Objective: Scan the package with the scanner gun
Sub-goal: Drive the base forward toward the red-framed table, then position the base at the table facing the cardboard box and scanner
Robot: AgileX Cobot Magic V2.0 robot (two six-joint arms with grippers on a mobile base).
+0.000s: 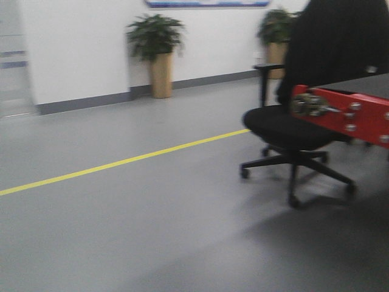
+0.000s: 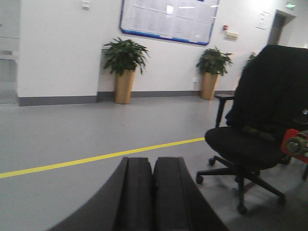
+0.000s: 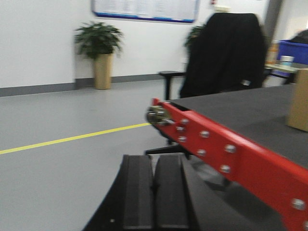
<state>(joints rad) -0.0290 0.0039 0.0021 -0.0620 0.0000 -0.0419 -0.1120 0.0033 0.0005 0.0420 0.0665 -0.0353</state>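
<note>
Meeting flush, left fingers (image 2: 137, 192) and right fingers (image 3: 137, 192) look matte black.

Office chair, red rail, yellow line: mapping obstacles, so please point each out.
office chair (image 1: 273, 125), front view, seat cushion.
red rail (image 3: 216, 144), right wrist view, side face.
yellow line (image 2: 96, 157), left wrist view, mid-stripe.

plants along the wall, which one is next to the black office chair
The right-hand plant, seen just left of the chair in the left wrist view. The other plant stands farther left, with bare wall between them.
</note>
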